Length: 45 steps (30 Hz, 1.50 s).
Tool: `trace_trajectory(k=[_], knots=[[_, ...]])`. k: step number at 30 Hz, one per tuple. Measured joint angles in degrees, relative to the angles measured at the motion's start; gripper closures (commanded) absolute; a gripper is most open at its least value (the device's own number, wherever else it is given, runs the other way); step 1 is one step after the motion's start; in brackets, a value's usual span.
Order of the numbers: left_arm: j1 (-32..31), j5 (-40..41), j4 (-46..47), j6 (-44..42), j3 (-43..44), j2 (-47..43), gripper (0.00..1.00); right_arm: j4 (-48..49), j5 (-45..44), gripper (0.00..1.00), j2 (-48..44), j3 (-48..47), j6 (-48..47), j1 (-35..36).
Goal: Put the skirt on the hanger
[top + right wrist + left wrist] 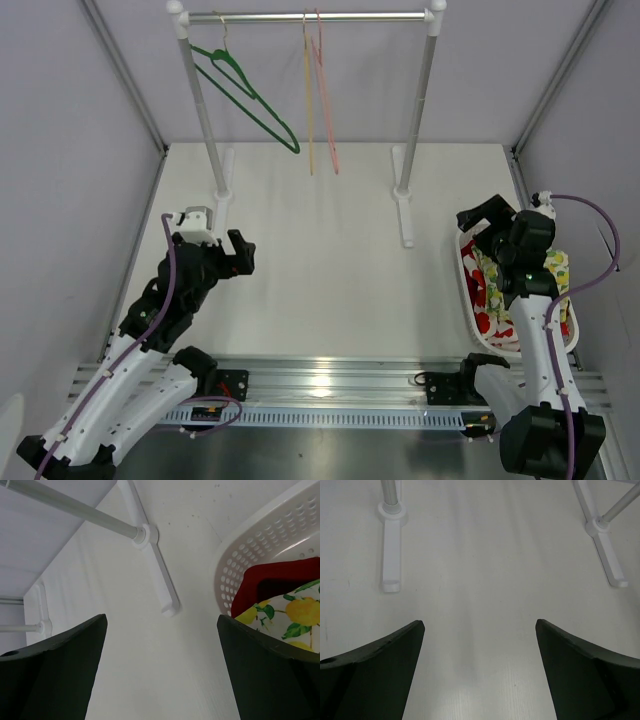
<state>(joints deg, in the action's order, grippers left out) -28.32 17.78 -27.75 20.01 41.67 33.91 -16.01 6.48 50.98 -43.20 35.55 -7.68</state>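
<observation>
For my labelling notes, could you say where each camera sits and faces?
Top external: above and behind, looking down on clothes rack and both arms.
Left wrist: on left gripper, facing rack feet; its fingers show.
Right wrist: on right gripper, facing laundry basket; its fingers show.
All share the rack feet.

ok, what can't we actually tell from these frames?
- Which garment is the skirt: in the top view the right arm covers most of the white perforated plastic basket. In the right wrist view the frame edge cuts off the lemon-print fabric and red fabric.
- Thin pink hanger and yellow hanger: seen edge-on in the top view, shape unreadable.
</observation>
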Motion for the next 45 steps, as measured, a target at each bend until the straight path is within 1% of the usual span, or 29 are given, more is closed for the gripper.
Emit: trace_trajectory(k=[7, 12, 14, 16, 18, 21, 24, 28, 34, 38, 39, 40, 42, 43, 44, 45], knots=[[0.00, 0.00, -0.02, 0.00, 0.00, 0.33, 0.01, -1.84, -1.86, 0.01, -0.66, -0.90, -1.11, 0.00], [0.02, -0.39, -0.02, 0.00, 0.00, 0.55, 0.01, -6.34, -5.73, 0.01, -0.55, -4.02, -2.84, 0.09], [0.11, -1.05, -0.02, 0.00, 0.02, 0.59, 0.01, -8.44, -8.44, 0.01, 0.26, -5.97, -3.65, 1.20], [0.24, -1.97, -0.02, 0.00, 0.02, 0.57, 0.01, -11.47, -12.57, 0.02, 2.75, -9.31, -4.33, 3.89], [0.35, -2.82, -0.02, 0.00, 0.02, 0.57, 0.01, -15.08, -19.56, 0.02, 6.45, -13.20, -4.35, 9.40], [0.46, -4.07, -0.02, -0.02, 0.02, 0.57, 0.01, -18.38, -25.92, 0.04, 8.66, -15.47, -4.04, 14.69], [0.74, -5.42, -0.02, -0.02, 0.02, 0.57, 0.01, -21.97, -30.84, 0.05, 8.31, -15.47, -3.63, 13.73], [0.87, -7.04, -0.02, 0.00, 0.02, 0.39, 0.01, -24.04, -34.67, 0.06, 8.63, -14.82, -3.67, 11.96], [0.87, -8.50, 0.02, 0.00, 0.02, -0.26, 0.01, -24.52, -35.82, 0.06, 12.22, -10.84, -3.87, 11.93], [0.90, -9.25, 0.04, 0.00, 0.02, -0.20, 0.01, -24.41, -36.02, 0.08, 12.57, -6.93, -3.87, 11.72], [0.92, -9.35, 0.04, -0.02, 0.02, -0.17, 0.01, -24.39, -36.02, 0.10, 12.57, -6.43, -3.87, 11.56], [0.94, -9.44, 0.07, 0.00, 0.02, -0.15, 0.01, -24.41, -36.02, 0.24, 12.57, -5.97, -3.87, 11.26], [0.98, -9.49, 0.04, 0.00, 0.02, 0.00, 0.01, -24.30, -36.04, 0.40, 12.44, -5.53, -4.11, 10.60], [0.98, -9.49, 0.07, 0.00, 0.02, 0.15, 0.01, -24.20, -36.02, 0.64, 12.39, -5.51, -4.20, 10.43], [1.01, -9.51, 0.07, 0.00, 0.02, 0.31, 0.01, -24.06, -36.13, 0.75, 12.04, -5.51, -4.72, 10.23], [1.01, -9.51, 0.07, -0.02, 0.02, 0.52, 0.01, -24.00, -36.09, 0.92, 11.76, -5.53, -4.46, 10.16]])
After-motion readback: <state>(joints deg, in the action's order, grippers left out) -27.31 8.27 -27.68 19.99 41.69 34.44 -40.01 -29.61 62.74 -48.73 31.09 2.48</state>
